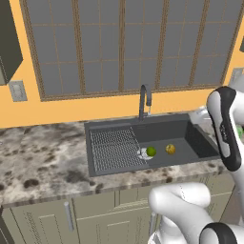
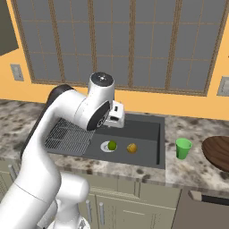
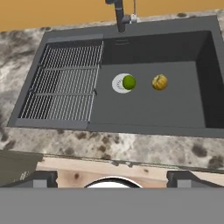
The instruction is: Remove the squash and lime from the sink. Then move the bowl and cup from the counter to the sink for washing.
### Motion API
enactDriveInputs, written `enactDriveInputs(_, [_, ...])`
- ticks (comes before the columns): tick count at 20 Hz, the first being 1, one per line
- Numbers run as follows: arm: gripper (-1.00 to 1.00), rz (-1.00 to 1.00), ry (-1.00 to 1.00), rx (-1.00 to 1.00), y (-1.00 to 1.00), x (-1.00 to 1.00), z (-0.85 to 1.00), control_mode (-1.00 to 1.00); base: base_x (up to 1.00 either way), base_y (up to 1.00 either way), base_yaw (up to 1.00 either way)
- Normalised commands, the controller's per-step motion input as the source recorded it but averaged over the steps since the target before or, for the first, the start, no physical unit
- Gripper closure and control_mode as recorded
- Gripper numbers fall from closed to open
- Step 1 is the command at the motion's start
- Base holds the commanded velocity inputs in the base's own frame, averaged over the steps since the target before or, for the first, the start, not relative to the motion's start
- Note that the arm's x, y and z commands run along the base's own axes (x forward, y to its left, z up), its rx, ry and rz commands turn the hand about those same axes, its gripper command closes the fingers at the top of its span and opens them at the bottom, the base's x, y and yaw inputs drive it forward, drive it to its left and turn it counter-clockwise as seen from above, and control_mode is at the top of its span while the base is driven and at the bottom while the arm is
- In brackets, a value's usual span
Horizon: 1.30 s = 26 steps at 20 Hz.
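Observation:
The dark grey sink (image 1: 190, 138) (image 2: 145, 129) (image 3: 144, 109) holds the lime (image 1: 151, 151) (image 2: 112, 145) (image 3: 128, 82), a bright green ball resting on the round silver drain. The yellow-orange squash (image 1: 170, 149) (image 2: 131, 148) (image 3: 159, 82) lies just to its right on the basin floor. On the counter right of the sink stand the green cup (image 2: 183, 148) and, further right, the reddish-brown bowl (image 2: 219, 152), cut by the frame edge. My gripper (image 2: 116, 117) (image 3: 113, 180) hovers high above the sink's near side, open and holding nothing.
A ribbed drainboard (image 1: 114, 148) (image 3: 65, 83) fills the sink's left part. The dark arched faucet (image 1: 144, 100) (image 3: 119, 15) rises behind the basin. Speckled stone counter (image 1: 43, 157) runs left and right, with cabinet fronts below and a window wall behind.

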Motion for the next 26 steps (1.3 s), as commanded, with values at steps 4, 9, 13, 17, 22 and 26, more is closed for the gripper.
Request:
enactDriveInputs(4, [-1.00, 0.00, 0.00, 0.00, -0.20, 0.16, -0.43, -1.00, 0.00, 0.00, 0.00])
enactDriveInputs(9, [-1.00, -0.02, 0.04, 0.00, -0.07, 0.37, -0.38, -1.00, 0.00, 0.00, 0.00])
enactDriveInputs(13, [-1.00, -0.04, 0.09, 0.00, -0.04, 0.49, -0.33, -1.00, 0.00, 0.00, 0.00])
enactDriveInputs(17, [-1.00, -0.02, 0.18, 0.00, -0.10, 0.53, -0.34, -1.00, 0.00, 0.00, 0.00])
enactDriveInputs(22, [-1.00, 0.00, 0.24, 0.00, -0.16, 0.43, -0.39, -1.00, 0.00, 0.00, 0.00])
enactDriveInputs(26, [-1.00, 0.00, 0.08, 0.00, -0.17, 0.34, -0.30, -1.00, 0.00, 0.00, 0.00])
